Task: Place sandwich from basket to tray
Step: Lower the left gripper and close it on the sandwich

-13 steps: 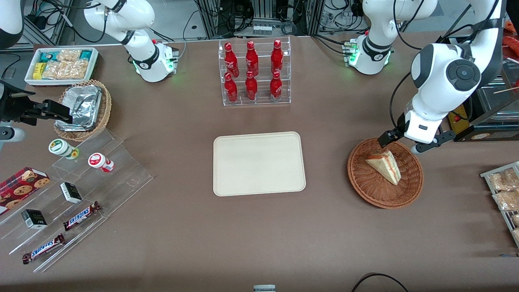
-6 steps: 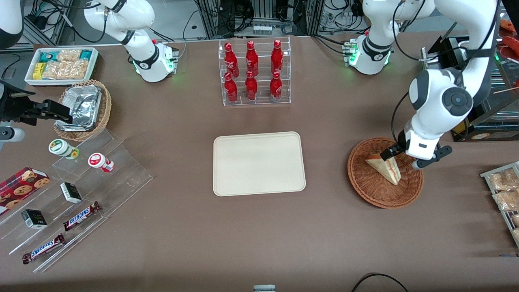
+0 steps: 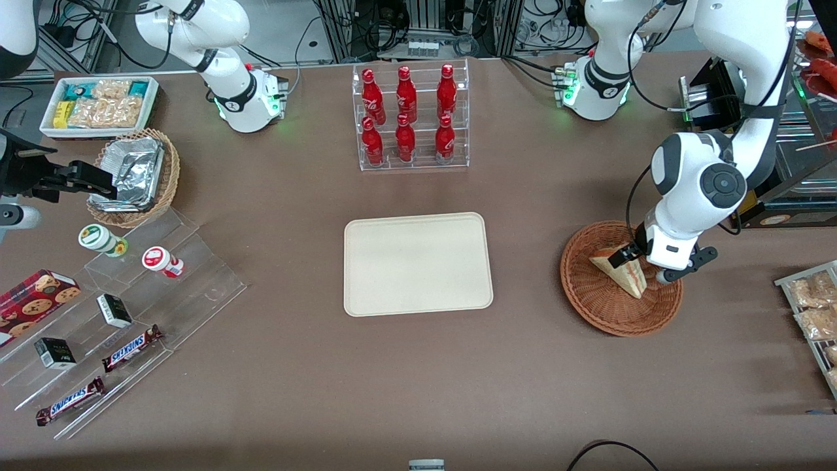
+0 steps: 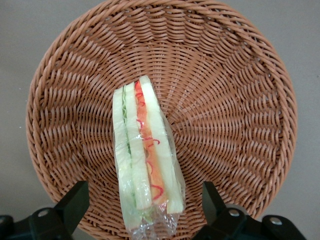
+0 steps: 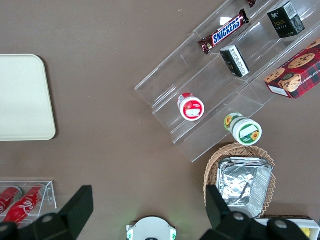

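The sandwich (image 3: 621, 271), a clear-wrapped wedge of pale bread with red and green filling, lies in the round reddish-brown wicker basket (image 3: 601, 307) toward the working arm's end of the table. My left gripper (image 3: 644, 265) is low over the basket, open, with one finger on each side of the sandwich's wide end and not touching it. In the left wrist view the sandwich (image 4: 145, 160) lies between the two black fingers (image 4: 75, 202), on the basket's weave (image 4: 225, 100). The cream-beige tray (image 3: 417, 263) lies bare at the table's middle.
A clear rack of red bottles (image 3: 409, 118) stands farther from the front camera than the tray. Packets on a rack (image 3: 814, 307) lie beside the basket at the table's end. A tan basket with foil containers (image 3: 134, 173), a white snack bin (image 3: 98, 104) and stepped snack shelves (image 3: 131, 314) lie toward the parked arm's end.
My left gripper has come down from the basket's rim to straddle the sandwich's wide end. The sandwich, basket and tray have not moved.
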You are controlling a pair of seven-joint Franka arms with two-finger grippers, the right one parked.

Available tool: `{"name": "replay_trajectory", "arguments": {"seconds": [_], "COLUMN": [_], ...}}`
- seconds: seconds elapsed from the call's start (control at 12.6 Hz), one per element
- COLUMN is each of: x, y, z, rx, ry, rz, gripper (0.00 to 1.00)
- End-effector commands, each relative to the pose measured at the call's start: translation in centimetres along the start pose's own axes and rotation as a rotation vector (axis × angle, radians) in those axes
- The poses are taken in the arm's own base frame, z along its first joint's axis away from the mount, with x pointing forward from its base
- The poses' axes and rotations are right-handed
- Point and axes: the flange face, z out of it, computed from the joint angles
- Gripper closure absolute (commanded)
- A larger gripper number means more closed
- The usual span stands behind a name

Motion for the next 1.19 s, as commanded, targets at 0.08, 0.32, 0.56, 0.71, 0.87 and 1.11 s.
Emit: {"name": "replay_trajectory", "arguments": {"seconds": [0.08,0.32,0.56,0.71,0.87,1.11], "x": [-0.1,-0.3,-0.4,-0.3,-0.1,1.2], "y": [0.3,0.3,0.2,0.4,0.5,1.1], "z": [1.6,2.2,2.2,1.6,0.1,-5.7], "rx": [-0.003,-0.003,0.001,-0.002,-0.012,0.019], "ry": [0.024,0.023,0.020,0.025,0.042,0.030], "rz": [-0.001,-0.001,-0.010,-0.004,0.000,0.012], "gripper": [0.00,0.24,1.00,1.00,1.00,1.00]}}
